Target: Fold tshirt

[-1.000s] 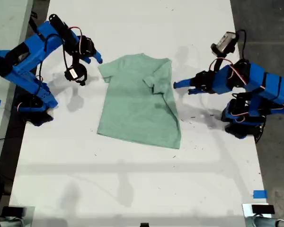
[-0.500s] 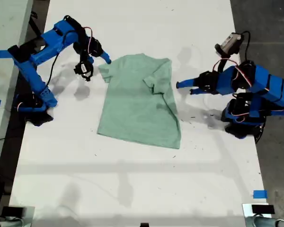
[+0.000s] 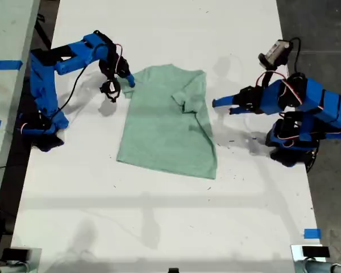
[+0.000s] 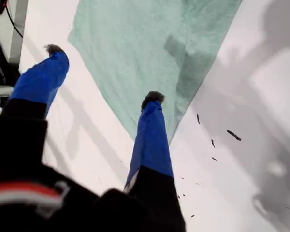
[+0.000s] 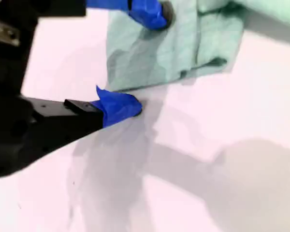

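The pale mint-green tshirt (image 3: 165, 125) lies flat on the white table (image 3: 159, 227), with the sleeve at the exterior view's right folded in over the body. My first gripper (image 3: 216, 102) hovers open just off that folded edge, and its fingertips (image 4: 152, 96) point at the tshirt (image 4: 150, 43). At the exterior view's left, my second gripper (image 3: 128, 79) is open over the other sleeve. In the second wrist view one fingertip (image 5: 157, 12) rests over the sleeve (image 5: 179, 48) and the other touches the table beside its hem.
Small black specks (image 3: 230, 140) dot the table near the first arm's base. Blue tape marks sit at the exterior view's lower right (image 3: 311, 233) and on the grey surface at its left (image 3: 5, 64). Dark floor borders the table on the right.
The second arm has swung in towards the tshirt and brought its gripper onto the sleeve at the exterior view's left. The first arm has barely shifted.
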Controlling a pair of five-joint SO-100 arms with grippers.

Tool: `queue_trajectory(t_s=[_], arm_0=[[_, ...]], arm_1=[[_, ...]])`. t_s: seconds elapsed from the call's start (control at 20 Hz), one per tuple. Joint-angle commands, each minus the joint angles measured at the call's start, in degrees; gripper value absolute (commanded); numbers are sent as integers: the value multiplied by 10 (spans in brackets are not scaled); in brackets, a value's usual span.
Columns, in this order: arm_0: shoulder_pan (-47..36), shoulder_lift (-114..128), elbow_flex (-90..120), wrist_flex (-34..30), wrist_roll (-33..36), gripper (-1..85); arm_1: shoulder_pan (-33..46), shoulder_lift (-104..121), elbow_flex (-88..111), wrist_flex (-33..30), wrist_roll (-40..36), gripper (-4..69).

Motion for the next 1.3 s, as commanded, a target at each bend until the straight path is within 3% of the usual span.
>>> queue_trajectory(t_s=[0.0,0.55,0.75,0.9,1.15,1.2,1.25], arm_0=[[-6,-25,-47,20,-4,1],[67,163,-110,115,-35,1],[182,153,-184,51,-36,1],[239,16,-316,34,-36,0],[252,-117,-339,-82,-56,0],[245,-136,-341,-97,-56,36],[241,-147,-341,-108,-55,172]], arm_1=[[4,12,-12,5,-4,289],[4,18,1,0,0,285],[3,18,4,-7,2,285],[-4,18,8,-11,8,285],[-22,21,17,-10,25,285],[-25,25,20,-10,28,285],[-26,28,24,-10,31,285]])
